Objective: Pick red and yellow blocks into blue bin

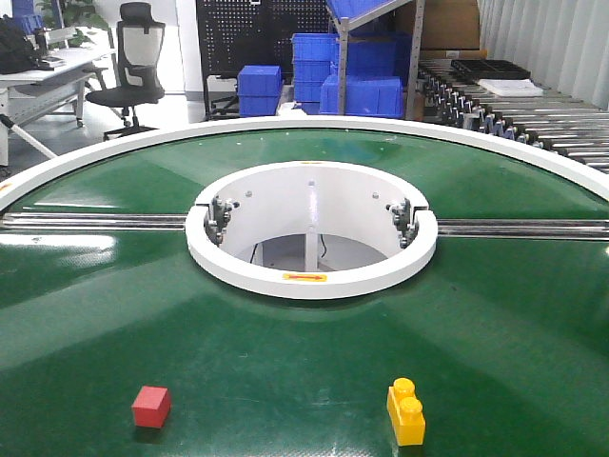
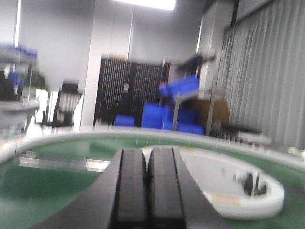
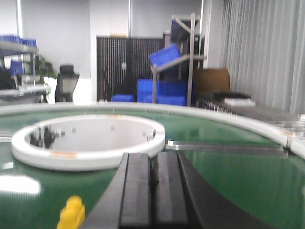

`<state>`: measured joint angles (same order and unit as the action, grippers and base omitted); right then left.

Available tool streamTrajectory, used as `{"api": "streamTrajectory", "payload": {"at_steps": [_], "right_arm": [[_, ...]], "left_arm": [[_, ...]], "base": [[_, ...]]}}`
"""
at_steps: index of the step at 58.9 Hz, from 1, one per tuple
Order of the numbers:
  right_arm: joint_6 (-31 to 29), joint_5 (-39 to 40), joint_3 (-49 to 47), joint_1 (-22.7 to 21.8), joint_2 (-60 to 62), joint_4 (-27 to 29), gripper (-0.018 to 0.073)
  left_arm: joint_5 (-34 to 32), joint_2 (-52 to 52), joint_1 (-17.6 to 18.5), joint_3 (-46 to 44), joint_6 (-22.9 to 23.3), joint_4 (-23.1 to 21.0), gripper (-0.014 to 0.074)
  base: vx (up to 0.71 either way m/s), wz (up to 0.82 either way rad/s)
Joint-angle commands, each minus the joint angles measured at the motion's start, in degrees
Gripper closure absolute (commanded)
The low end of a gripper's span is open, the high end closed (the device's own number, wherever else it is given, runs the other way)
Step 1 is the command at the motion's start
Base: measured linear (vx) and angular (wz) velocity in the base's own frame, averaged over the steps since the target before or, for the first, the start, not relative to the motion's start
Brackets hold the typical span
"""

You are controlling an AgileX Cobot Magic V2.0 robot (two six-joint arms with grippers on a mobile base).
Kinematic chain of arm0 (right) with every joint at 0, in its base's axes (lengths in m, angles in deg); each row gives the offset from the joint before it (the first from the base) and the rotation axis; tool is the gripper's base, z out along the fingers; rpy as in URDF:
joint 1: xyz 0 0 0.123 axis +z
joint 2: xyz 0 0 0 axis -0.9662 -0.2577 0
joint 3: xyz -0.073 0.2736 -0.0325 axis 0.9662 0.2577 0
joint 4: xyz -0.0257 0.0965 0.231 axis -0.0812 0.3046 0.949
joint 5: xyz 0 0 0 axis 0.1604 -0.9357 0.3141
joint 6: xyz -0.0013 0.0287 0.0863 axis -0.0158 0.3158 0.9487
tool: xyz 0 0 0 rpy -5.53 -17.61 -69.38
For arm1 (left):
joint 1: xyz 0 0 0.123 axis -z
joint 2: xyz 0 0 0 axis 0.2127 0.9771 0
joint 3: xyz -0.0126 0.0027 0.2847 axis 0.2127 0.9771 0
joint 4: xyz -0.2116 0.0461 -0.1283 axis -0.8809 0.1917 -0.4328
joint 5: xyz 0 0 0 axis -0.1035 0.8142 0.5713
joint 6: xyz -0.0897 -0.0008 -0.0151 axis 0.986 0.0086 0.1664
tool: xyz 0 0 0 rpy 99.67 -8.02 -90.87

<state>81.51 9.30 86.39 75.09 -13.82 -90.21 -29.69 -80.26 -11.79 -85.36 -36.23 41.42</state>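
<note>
Reach w/ right gripper point(image 3: 152, 161) for yellow brick point(image 3: 71, 215), lying left of it; pinched empty, as prob. left gripper point(image 2: 147, 157) (blurry).

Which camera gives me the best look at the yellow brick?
The exterior front-facing view: the whole yellow brick shows there, sharp, both studs on top, standing on the green table. The right wrist view catches the brick only partly, blurred, at the bottom edge. The left wrist view does not show it.
</note>
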Motion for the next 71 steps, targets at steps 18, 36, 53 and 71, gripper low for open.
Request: {"api": "streamTrajectory", "payload": {"at_steps": [18,36,53,71], "right_arm": [[-0.5,-21.2,-28.6,0.0,-9.4,-2.2,0.0570],[-0.5,-42.4,-32.7,0.0,-28.2,-2.1,0.0570],[-0.5,-45.3,-32.7,0.1,-39.5,-1.2,0.0558],[-11.8,-43.7,-32.8,0.1,-43.3,13.8,0.0224]], "left_arm": [[29.7,10.6,0.5,-30.7,-0.7,2.2,0.0594],[51.3,26.5,0.5,-34.8,-2.8,2.0,0.0594],[53.6,30.0,0.5,-34.8,-2.9,2.1,0.0588],[54.6,31.8,7.8,-34.8,-4.6,1.6,0.0224]], "base": [[0.00,0.00],[0.00,0.00],[0.00,0.00],[0.00,0.00]]}}
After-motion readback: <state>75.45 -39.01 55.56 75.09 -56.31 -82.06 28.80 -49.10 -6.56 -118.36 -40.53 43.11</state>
